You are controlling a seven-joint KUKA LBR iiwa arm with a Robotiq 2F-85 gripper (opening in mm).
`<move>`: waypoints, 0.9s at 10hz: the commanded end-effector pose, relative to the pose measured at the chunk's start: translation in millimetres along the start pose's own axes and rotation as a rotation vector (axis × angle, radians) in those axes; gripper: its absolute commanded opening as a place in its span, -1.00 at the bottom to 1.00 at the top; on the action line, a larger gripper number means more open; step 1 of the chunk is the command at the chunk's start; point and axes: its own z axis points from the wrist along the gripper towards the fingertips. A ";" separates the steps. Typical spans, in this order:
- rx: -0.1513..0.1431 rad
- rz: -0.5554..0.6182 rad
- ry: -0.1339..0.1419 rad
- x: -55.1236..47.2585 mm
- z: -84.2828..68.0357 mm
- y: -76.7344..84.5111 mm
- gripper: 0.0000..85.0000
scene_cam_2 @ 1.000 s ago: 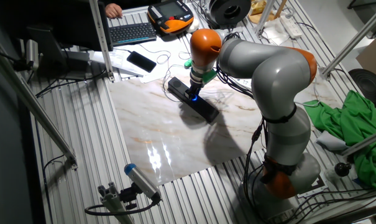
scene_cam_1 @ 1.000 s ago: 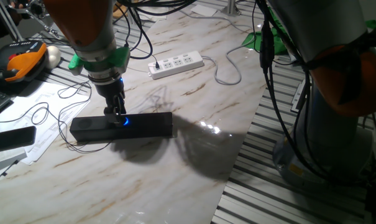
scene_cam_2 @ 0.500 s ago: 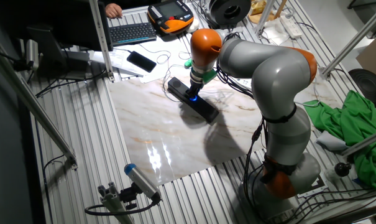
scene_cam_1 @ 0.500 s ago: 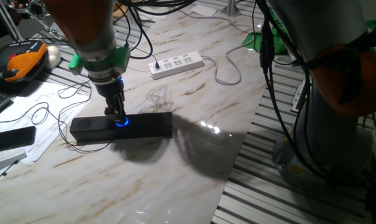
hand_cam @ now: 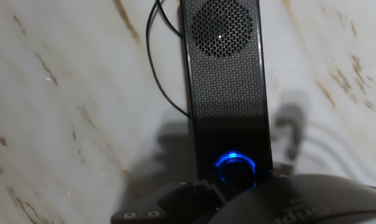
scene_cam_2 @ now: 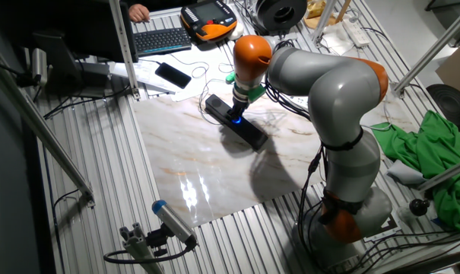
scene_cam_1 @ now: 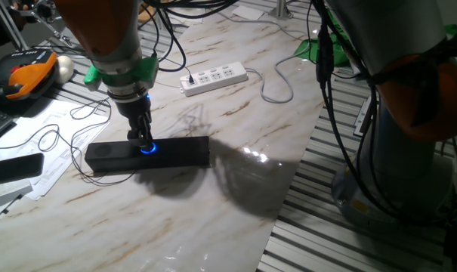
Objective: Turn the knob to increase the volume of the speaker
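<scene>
Hand: the hand [scene_cam_1: 143, 142] points straight down onto the middle of the speaker. Its fingertips sit at the knob, part shut, but no view shows clearly whether they pinch it, so I cannot tell.
Knob: the knob [hand_cam: 236, 168] is a small round dial with a glowing blue ring, set in the centre of the speaker's top face. It looks smooth and hard, likely slippery. Best taken by its rim from opposite sides and twisted lightly.
Speaker: the speaker [scene_cam_1: 148, 153] is a long, narrow black bar lying flat near the table's edge on the keyboard side. It has a perforated mesh grille and rigid casing. It looks light, so a hard twist could slide or spin it on the polished surface.
Cable: a thin black cable [hand_cam: 155, 74] loops away from the speaker's side, limp and easily snagged.
Table: the table [scene_cam_1: 236, 174] has a glossy marble-patterned top, pale with brown veins.
Power strip: a white power strip [scene_cam_1: 214, 78] lies well apart, toward the far edge.
</scene>
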 end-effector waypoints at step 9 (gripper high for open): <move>0.006 0.007 0.001 -0.1 0.8 0.0 -0.20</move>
